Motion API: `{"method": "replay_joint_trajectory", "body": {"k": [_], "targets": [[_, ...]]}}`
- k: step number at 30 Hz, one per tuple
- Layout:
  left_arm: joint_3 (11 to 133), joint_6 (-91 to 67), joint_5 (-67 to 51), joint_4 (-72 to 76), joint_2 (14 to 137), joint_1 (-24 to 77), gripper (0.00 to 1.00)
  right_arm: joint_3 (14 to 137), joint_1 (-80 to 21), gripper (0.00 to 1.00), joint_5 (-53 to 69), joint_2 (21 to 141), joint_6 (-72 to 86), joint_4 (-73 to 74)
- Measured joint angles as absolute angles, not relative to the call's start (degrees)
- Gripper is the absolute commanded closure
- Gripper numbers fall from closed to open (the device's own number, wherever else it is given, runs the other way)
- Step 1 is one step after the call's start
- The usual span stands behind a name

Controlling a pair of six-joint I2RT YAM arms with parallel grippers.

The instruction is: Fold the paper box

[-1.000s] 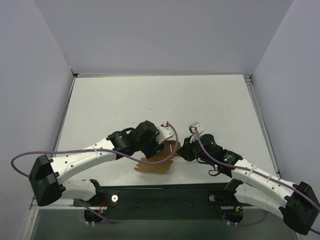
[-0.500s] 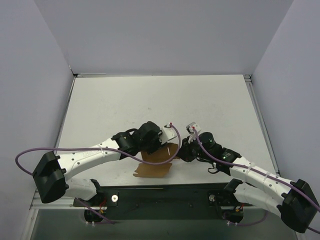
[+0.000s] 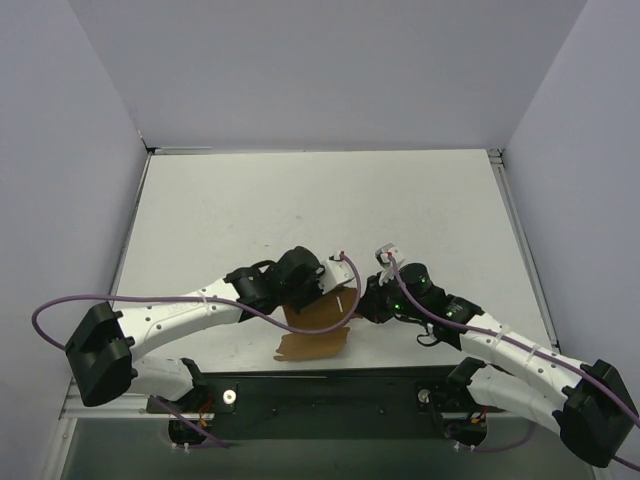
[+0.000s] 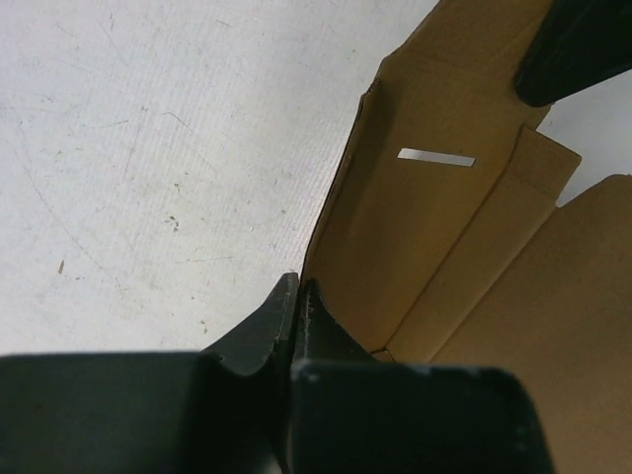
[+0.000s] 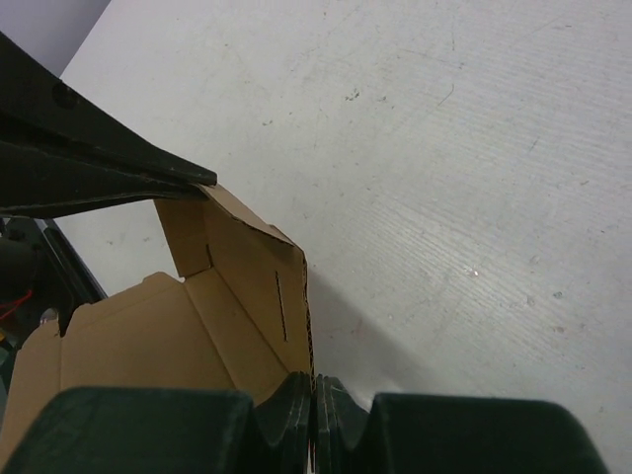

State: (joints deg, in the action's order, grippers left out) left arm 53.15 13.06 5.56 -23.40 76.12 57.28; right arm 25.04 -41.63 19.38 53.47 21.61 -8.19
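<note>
Here the paper box [image 3: 318, 322] lay on the table [image 3: 300, 200] near its front edge, between the two arms. It was partly unfolded, with one side flap standing up. The left gripper [image 4: 296, 296] was clenched on one end of this flap, and the right gripper [image 5: 314, 390] was clenched on the other end, near the slit [image 5: 279, 306]. The risk, I think, was in the thin cardboard. If the two arms pulled apart or twisted differently, the flap could tear at the slit or bend away from its crease. Also, nothing pressed the flat part down, so the whole box could slide or lift.
</note>
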Motion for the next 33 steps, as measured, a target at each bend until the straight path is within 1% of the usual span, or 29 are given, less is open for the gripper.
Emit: {"method": "replay_joint_trajectory", "body": {"k": [1,3,4,6,7,10,13,14,15,17,18,20,21,23,27,33], "targets": [[53.15,12.99,5.67,-23.33,76.12,57.39,1.0,25.04,-41.45,0.73,19.31,53.39,22.02,-8.05],[53.1,12.64,5.98,-23.33,76.12,57.65,1.0,25.04,-40.99,0.55,18.5,52.88,23.88,-7.92],[53.01,12.29,6.24,-23.31,76.16,57.87,1.0,25.08,-40.62,0.44,17.69,52.34,25.02,-7.79],[52.97,11.97,7.29,-23.33,76.4,58.59,1.0,25.47,-39.88,0.37,15.35,50.83,28.29,-6.11],[52.97,11.66,7.79,-23.33,76.69,58.92,1.0,25.87,-39.55,0.36,13.47,49.84,29.89,-4.82],[52.97,10.7,9.43,-23.49,78.3,59.59,1.0,27.31,-38.96,0.35,8.54,46.3,37.26,-0.08],[53.17,9.54,11.03,-24.43,80.77,59.92,1.0,27.68,-38.65,0.37,5.08,42.15,45.12,2.57],[53.34,9.17,11.73,-24.91,81.65,59.92,1.0,27.75,-38.65,0.39,4.05,41.06,47.81,3.29],[53.49,8.8,12.45,-25.32,82.37,59.96,1.0,27.79,-38.65,0.44,3.14,40.36,50.87,3.92],[53.65,7.94,13.89,-26.04,83.2,60.14,1.0,27.81,-38.65,0.48,2.31,40.1,56.69,4.32],[53.67,7.64,14.5,-26.3,83.29,60.2,1.0,27.81,-38.65,0.51,2.35,40.29,59.27,4.1],[53.78,6.85,15.59,-26.79,83.29,60.34,1.0,27.7,-38.65,0.56,3.64,41.95,64.38,2.31],[53.89,6.39,16.19,-26.81,83.29,60.4,1.0,27.27,-38.63,0.6,4.8,43.79,67.48,-0.01],[54.0,6.0,16.64,-26.87,83.29,60.53,1.0,25.85,-38.65,0.62,7.16,47.31,71.79,-4.84],[54.17,5.13,17.93,-26.85,83.29,61.1,1.0,22.7,-40.01,0.62,10.7,55.64,78.46,-12.36],[54.17,4.89,19.44,-26.87,83.29,61.67,1.0,22.68,-43.11,0.61,12.38,59.46,81.58,-17.56]]}}
